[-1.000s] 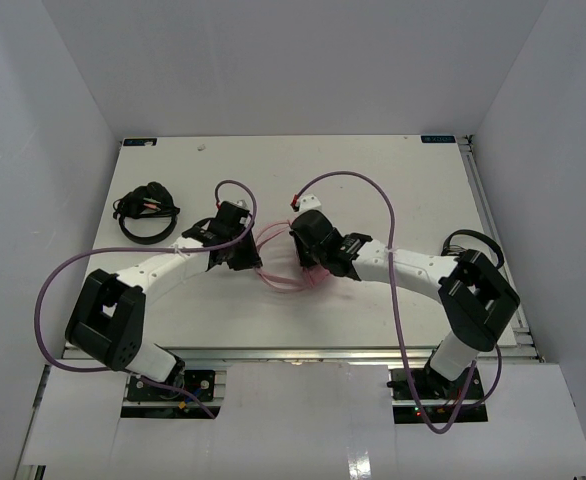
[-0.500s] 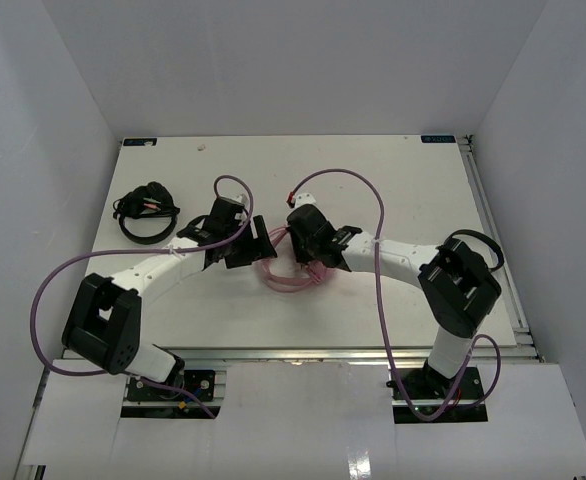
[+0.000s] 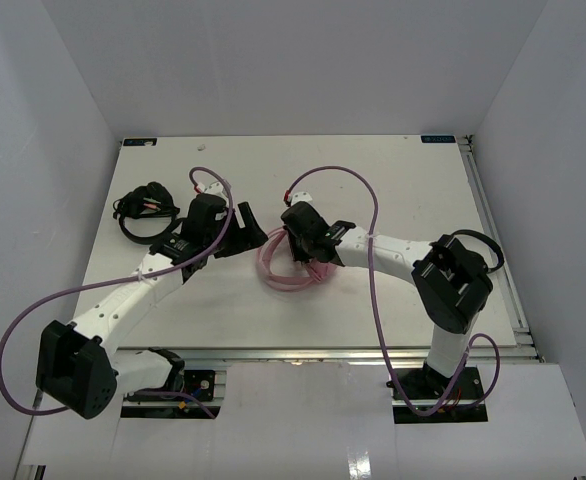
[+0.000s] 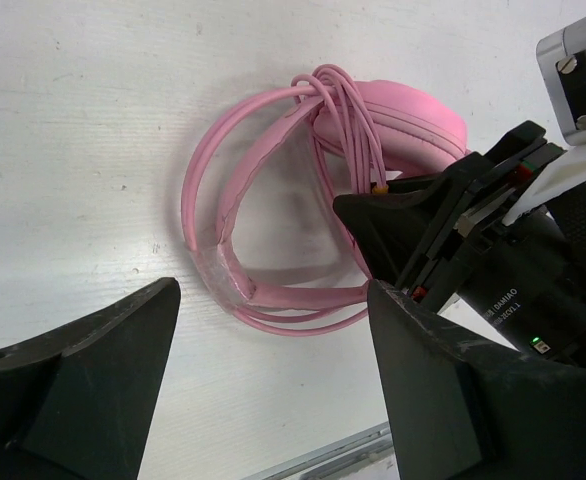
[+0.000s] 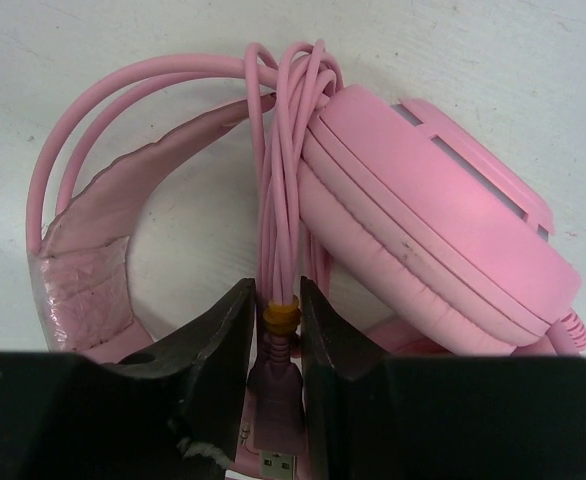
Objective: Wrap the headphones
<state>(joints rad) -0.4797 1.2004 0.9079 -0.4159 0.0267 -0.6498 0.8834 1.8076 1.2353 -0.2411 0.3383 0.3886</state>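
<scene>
The pink headphones (image 3: 278,268) lie flat mid-table, the thin pink cable looped in several turns over the headband beside the ear cup (image 5: 433,230). My right gripper (image 5: 276,300) is over them from the right. Its jaws are closed on the cable's plug end, just below the orange ring, and the USB tip shows between the fingers. In the top view the right gripper (image 3: 313,255) covers the ear cups. My left gripper (image 3: 253,232) hovers just left of the headphones, open wide, with nothing between its fingers. In the left wrist view the headband (image 4: 223,265) lies just beyond my left gripper (image 4: 271,300).
A black headset (image 3: 145,212) lies at the table's left side, behind my left arm. A black loop (image 3: 483,245) shows at the right behind my right arm's elbow. The purple arm cables (image 3: 373,205) arch over the table. White walls close in three sides.
My left gripper has opened from shut and risen, away from the headphones. My right gripper has shifted slightly left with the cable end between its jaws.
</scene>
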